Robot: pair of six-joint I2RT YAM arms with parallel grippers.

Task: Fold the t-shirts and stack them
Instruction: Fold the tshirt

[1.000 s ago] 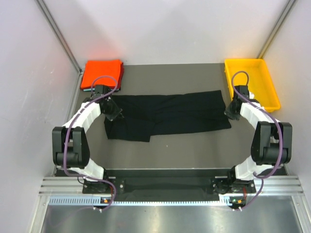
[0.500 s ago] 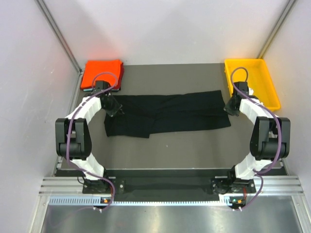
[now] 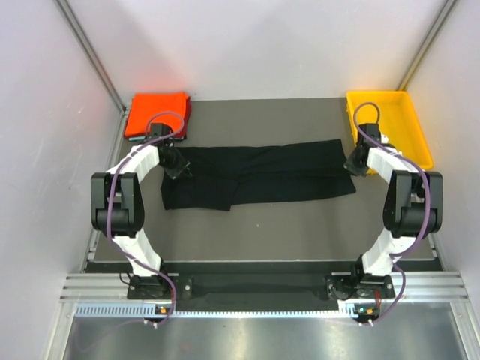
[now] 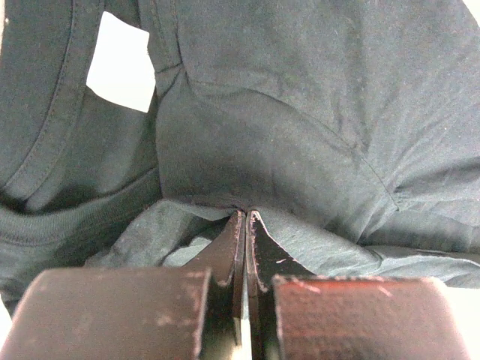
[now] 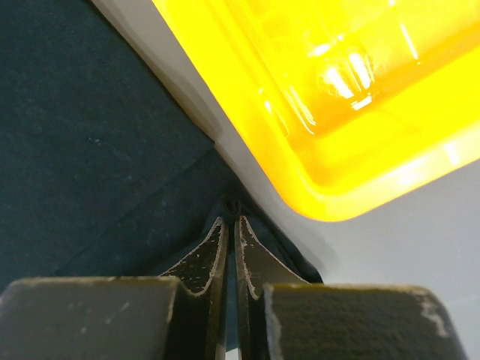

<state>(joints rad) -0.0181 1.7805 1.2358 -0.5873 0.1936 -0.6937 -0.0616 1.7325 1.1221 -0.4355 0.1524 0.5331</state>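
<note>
A black t-shirt [image 3: 262, 176] lies across the middle of the table as a long band folded lengthwise. My left gripper [image 3: 177, 165] is at its left end, shut on a pinch of black cloth [image 4: 300, 112] beside the collar. The white neck label [image 4: 120, 61] shows just beyond my left gripper [image 4: 246, 214]. My right gripper [image 3: 354, 166] is at the shirt's right end, shut on the edge of the black cloth [image 5: 90, 150]; in its wrist view the right gripper [image 5: 231, 219] is close beside the tray. A folded orange-red t-shirt [image 3: 156, 112] lies at the far left corner.
A yellow plastic tray [image 3: 390, 124] stands at the far right, its corner [image 5: 337, 97] a short way from my right fingers. Grey walls close in the table on the left, right and back.
Both grippers have moved a little toward the far side, still shut on the shirt's ends. The black shirt's near edge has been drawn slightly away from the arm bases.
</note>
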